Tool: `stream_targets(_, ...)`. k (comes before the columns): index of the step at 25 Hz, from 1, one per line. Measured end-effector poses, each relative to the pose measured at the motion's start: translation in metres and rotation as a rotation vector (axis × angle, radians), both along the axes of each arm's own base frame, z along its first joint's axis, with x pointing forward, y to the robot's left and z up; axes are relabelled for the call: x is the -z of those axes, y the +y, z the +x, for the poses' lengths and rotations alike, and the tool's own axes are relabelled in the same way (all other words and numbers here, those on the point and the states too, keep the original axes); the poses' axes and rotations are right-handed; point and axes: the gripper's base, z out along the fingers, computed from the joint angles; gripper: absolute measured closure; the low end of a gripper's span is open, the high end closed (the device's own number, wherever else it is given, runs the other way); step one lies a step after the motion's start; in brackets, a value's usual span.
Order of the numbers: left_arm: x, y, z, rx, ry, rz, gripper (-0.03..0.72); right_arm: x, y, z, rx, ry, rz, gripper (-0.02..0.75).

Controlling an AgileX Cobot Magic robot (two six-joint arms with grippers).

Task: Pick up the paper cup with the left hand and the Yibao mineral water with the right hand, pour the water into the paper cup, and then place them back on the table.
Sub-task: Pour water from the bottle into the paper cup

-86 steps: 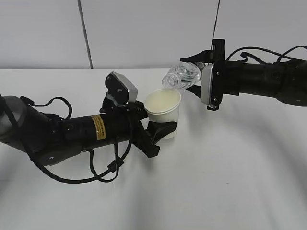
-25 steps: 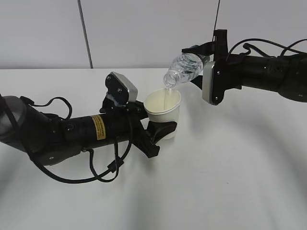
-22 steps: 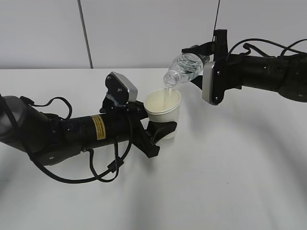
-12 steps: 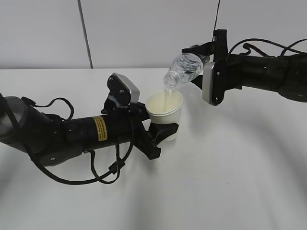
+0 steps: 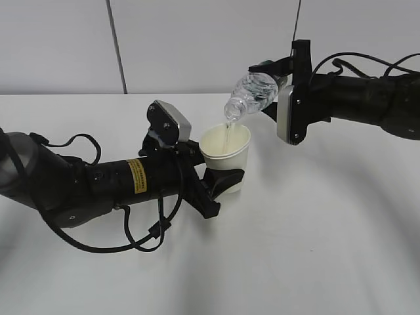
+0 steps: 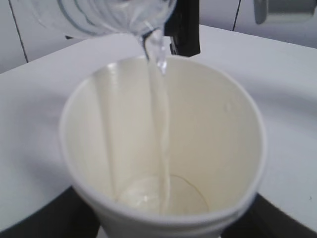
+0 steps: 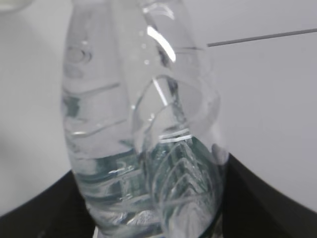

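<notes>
Mid-pour, I judged the thin-walled paper cup [image 5: 226, 152] crushable, left hand [image 5: 211, 177] clamped low on it, right hand [image 5: 279, 88] gripping the Yibao mineral water [image 5: 251, 95] body.

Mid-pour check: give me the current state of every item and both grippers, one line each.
paper cup: upright, held off the table, a little water in the bottom.
Yibao mineral water: uncapped, tilted mouth-down over the cup, thin stream running in.
left hand: shut on the cup's lower body.
right hand: shut on the bottle.
table: white.
</notes>
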Motion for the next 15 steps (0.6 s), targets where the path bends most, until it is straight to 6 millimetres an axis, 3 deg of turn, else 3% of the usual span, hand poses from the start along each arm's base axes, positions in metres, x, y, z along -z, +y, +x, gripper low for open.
stream_targets(15,0.0003,0.0001,0.0001,-0.001,0.002,0.004,0.279,0.0013,-0.0015,0.0010,0.014,-0.008,-0.031,0.265)
